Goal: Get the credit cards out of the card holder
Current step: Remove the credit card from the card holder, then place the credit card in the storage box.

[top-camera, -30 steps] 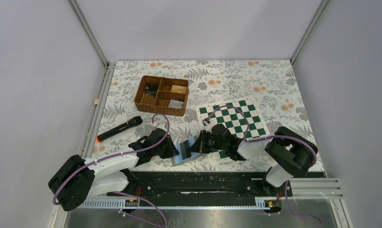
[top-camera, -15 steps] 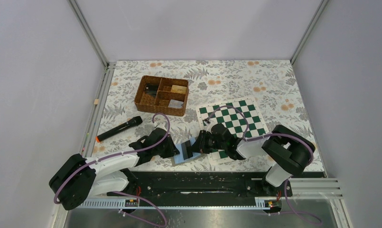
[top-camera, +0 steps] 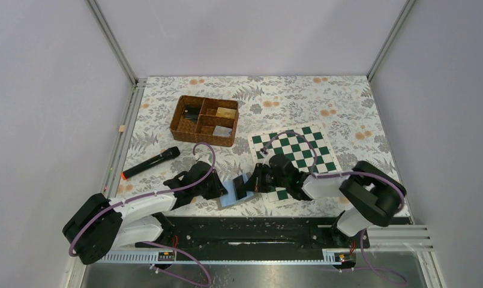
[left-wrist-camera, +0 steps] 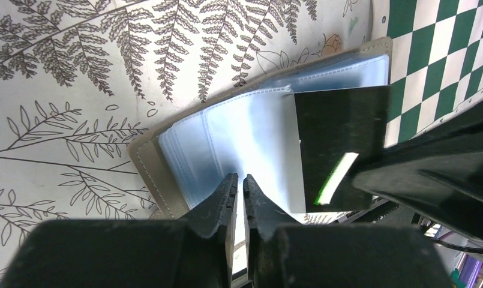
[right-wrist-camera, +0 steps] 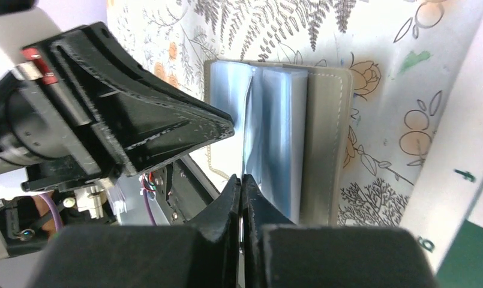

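The card holder lies open near the table's front edge, grey outside and light blue inside. My left gripper comes in from the left and is shut on one of its clear sleeve pages. A black credit card with a green-white stripe sticks half out of a sleeve. My right gripper is shut on that card, which shows edge-on in the right wrist view. In the top view the card stands tilted between the left gripper and the right gripper.
A brown wicker basket with compartments stands at the back left. A green and white chessboard lies under the right arm. A black microphone with an orange tip lies at the left. The black base rail runs just in front of the holder.
The right arm has shifted slightly and the black card stands a little further out of the holder. The left arm has stayed still, holding the sleeve.
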`<state>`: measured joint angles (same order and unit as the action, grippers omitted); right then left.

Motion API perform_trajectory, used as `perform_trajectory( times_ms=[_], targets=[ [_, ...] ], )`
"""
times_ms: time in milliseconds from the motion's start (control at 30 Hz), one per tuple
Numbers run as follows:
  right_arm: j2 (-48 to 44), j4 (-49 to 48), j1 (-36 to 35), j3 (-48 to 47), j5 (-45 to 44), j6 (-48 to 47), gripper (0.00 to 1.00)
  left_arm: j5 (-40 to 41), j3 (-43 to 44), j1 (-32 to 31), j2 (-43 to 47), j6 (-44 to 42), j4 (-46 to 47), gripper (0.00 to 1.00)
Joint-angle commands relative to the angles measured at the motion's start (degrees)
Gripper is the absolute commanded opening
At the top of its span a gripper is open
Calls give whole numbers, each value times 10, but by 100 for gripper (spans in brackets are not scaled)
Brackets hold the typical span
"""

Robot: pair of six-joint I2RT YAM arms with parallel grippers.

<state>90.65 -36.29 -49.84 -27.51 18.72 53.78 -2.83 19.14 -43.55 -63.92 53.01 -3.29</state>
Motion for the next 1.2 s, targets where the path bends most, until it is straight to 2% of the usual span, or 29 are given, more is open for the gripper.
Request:
perform_trajectory(
  times_ms=[0,333,433,667,733,867,967,1033,1167],
  targets=[
    [-92,81,20,-22,-20,-61,0,26,-10,0,-18,-13,-68,10],
    [-198,180,25,-47,-45,-114,0,61,70,0,-3,-40,-135,11],
    [-225,194,24,-60,-48,-164,0,52,96,0,19,-39,-148,17],
    [-250,216,24,-122,-102,-343,0,43,162,0,110,-33,-199,33],
    [-247,164,23,-112,-105,-412,0,49,181,0,136,-33,-209,37],
    [-247,54,23,-67,-118,-612,0,51,233,10,174,-25,-238,43],
    [-267,-41,22,-8,-77,-765,0,55,271,11,194,-17,-254,48],
    [-273,-112,19,29,-88,-826,0,52,290,11,201,-7,-255,52],
    [-285,-105,4,48,-109,-922,0,38,297,12,210,22,-235,60]
  ],
)
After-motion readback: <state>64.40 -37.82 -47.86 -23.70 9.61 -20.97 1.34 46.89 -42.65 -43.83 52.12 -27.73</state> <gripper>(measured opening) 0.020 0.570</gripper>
